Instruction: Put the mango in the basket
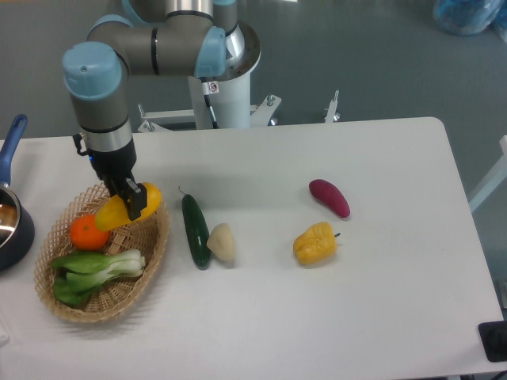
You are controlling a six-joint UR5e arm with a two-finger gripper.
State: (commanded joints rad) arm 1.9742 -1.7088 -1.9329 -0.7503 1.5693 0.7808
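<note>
- Mango [125, 210] hanging in the claw [131, 203], tilted, yellow end pointing down-left, orange end up-right.
- Hovering over the far part of the basket [150, 252], just above the orange [89, 233]; touching it or not, cannot tell.
- Claw fingers opening at the mango's upper end, arm [103, 95] reaching down from the table's far left side.
- Basket sitting near the table's left edge, holding the orange and the bok choy [93, 271].
- Lying just beside the basket toward the table's middle: a dark green cucumber [195, 230], touching a pale wedge-shaped piece [222, 242].
- Resting further toward the right edge: a yellow bell pepper [315, 243] and, beyond it, a purple eggplant [329, 197].
- Peeking in at the left edge: a dark blue pot [11, 214].
</note>
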